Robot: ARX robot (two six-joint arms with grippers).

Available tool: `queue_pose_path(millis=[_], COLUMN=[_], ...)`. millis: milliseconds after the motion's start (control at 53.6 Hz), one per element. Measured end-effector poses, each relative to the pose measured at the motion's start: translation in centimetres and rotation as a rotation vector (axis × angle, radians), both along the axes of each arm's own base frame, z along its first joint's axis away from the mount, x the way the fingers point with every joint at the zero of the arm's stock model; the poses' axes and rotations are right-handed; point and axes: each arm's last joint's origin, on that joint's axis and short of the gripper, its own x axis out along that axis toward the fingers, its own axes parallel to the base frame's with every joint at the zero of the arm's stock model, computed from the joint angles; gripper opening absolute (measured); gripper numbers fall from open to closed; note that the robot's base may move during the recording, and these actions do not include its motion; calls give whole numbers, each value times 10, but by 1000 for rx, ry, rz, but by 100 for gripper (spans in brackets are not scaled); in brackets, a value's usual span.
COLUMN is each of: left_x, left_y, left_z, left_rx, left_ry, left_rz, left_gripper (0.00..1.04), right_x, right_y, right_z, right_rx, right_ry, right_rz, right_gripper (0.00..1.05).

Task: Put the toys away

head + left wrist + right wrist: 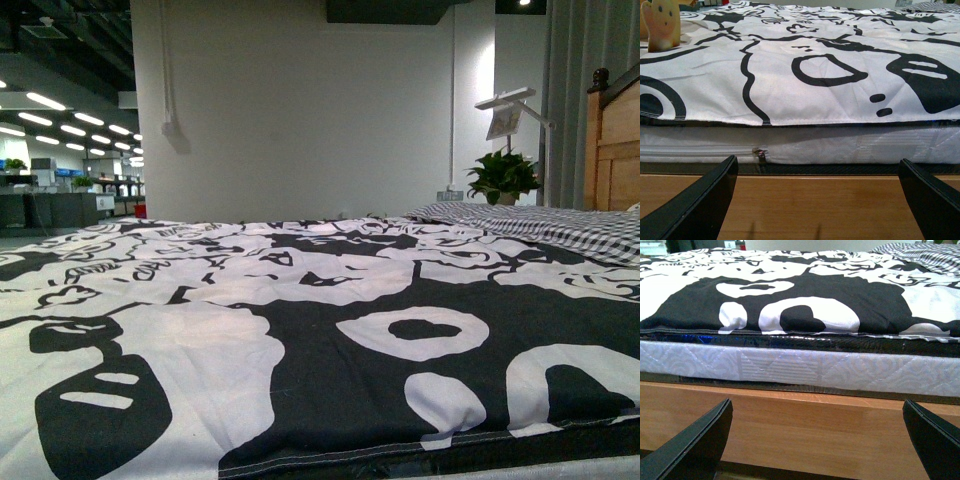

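Plush toy [661, 25]: orange-yellow, fuzzy, dot eyes, stood upright on duvet cover [300, 330], well in from bed edge; caught only by left wrist camera.
Left gripper [817, 162], right gripper [818, 402]: both spread wide, empty, held low at wooden bed frame [790, 420]; judged ready pose, reach not yet begun.
Cover: smooth fabric, bold black-white print. Mattress [790, 367]: quilted, white.

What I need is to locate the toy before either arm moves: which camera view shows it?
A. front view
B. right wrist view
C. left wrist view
C: the orange-yellow plush toy stands on the black-and-white bedcover in the left wrist view only. The other two views show bedding but no toy.
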Motion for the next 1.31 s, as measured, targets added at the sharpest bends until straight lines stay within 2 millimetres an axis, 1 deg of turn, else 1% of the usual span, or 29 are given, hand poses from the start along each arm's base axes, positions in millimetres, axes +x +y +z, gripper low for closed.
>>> queue_pose_path(millis=[1307], left_x=[0], left_y=[0], left_z=[0], left_rx=[0], left_ry=[1], left_rz=[1], left_gripper=[99], right_x=[0], right_y=[0], right_z=[0], right_rx=[0], right_ry=[2], right_rz=[0], right_gripper=[104])
